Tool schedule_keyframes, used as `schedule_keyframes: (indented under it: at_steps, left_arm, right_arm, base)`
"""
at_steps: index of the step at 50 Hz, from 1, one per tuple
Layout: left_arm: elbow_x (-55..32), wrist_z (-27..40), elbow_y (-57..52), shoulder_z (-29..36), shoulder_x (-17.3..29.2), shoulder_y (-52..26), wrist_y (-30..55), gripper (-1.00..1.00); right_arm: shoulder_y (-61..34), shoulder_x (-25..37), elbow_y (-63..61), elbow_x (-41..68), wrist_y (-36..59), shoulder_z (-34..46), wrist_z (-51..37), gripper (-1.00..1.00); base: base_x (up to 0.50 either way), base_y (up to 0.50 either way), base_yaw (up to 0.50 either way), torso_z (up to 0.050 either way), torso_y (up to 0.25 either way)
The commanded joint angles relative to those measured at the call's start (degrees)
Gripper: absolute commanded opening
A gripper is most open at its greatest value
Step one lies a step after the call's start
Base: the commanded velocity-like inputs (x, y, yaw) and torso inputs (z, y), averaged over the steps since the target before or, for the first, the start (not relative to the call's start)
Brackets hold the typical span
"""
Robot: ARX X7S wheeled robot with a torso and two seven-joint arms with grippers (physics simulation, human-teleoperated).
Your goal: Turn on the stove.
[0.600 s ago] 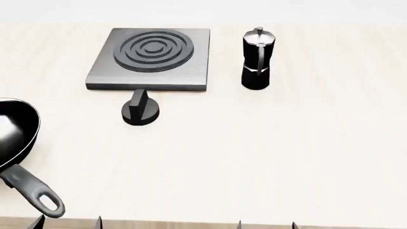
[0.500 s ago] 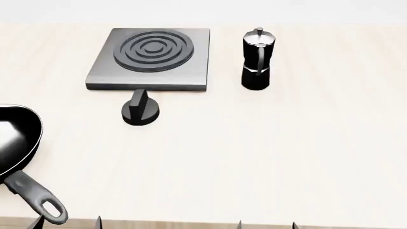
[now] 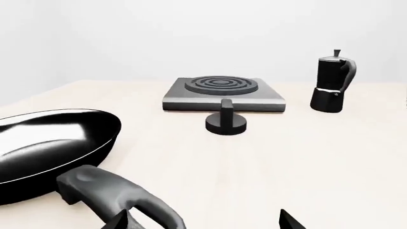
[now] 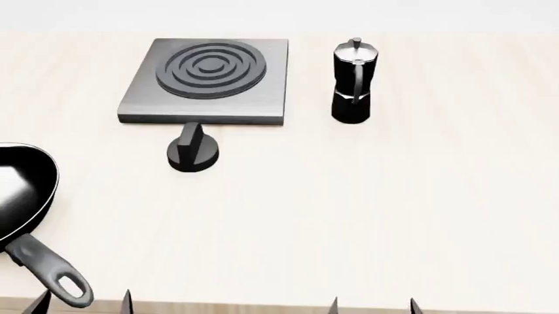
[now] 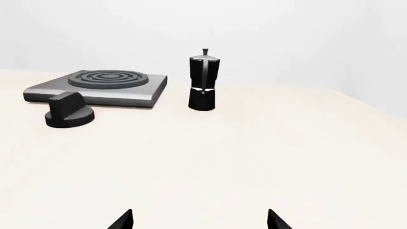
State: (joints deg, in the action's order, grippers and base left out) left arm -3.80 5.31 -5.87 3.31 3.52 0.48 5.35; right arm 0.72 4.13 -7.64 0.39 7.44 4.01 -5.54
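Observation:
The stove [image 4: 209, 91] is a grey square slab with a dark ringed burner [image 4: 211, 67], lying at the far left-centre of the table. Its black knob [image 4: 193, 152] stands on the table just in front of it. The stove [image 3: 222, 98] and knob [image 3: 226, 122] show ahead in the left wrist view, and the stove [image 5: 95, 90] and knob [image 5: 68, 112] show in the right wrist view too. My left gripper [image 4: 83, 307] and right gripper [image 4: 373, 306] are both at the near edge, far from the knob. My left gripper [image 3: 205, 222] is open and empty, as is my right gripper [image 5: 199, 222].
A black frying pan [image 4: 22, 190] lies at the near left, its handle [image 3: 121, 200] right beside my left gripper's fingertip. A black moka pot [image 4: 354, 82] stands to the right of the stove. The table's front edge runs just under the grippers.
The frying pan slid slightly toward the near edge early on. Left fingertips have shifted a little left, right fingertips a little right. Stove, knob and pot have not moved.

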Motion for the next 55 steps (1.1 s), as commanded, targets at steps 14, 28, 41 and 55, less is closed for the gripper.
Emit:
schedule_keyframes:
  at_steps: [14, 28, 41, 55]
  left_arm:
    - [-1.23, 3.19, -19.13, 2.73, 2.9, -1.2, 13.35, 1.0]
    - [-3.13, 4.35, -26.98, 4.02, 3.01, -8.59, 22.38, 1.0]
    - [-4.72, 4.98, -29.32, 4.35, 3.48, -13.89, 26.13, 1.0]
    - [-6.18, 6.08, -30.74, 4.59, 3.47, -17.87, 27.88, 1.0]
  right_arm:
    - [-1.45, 3.02, -22.87, 0.46, 20.15, 2.93, -1.19, 1.0]
    - [-7.26, 3.8, -33.41, 1.08, 31.62, 4.22, -1.32, 1.0]
    - [-11.52, 4.81, -34.91, 1.16, 34.52, 5.28, -1.35, 1.0]
    - [-17.26, 5.26, -38.47, 0.99, 39.94, 6.72, -1.67, 1.0]
  base:
    - [0.0, 0.0, 0.0, 0.0, 0.0]
    - [0.0, 0.0, 0.0, 0.0, 0.0]
    - [0.0, 0.0, 0.0, 0.0, 0.0]
    - [0.0, 0.0, 0.0, 0.0, 0.0]
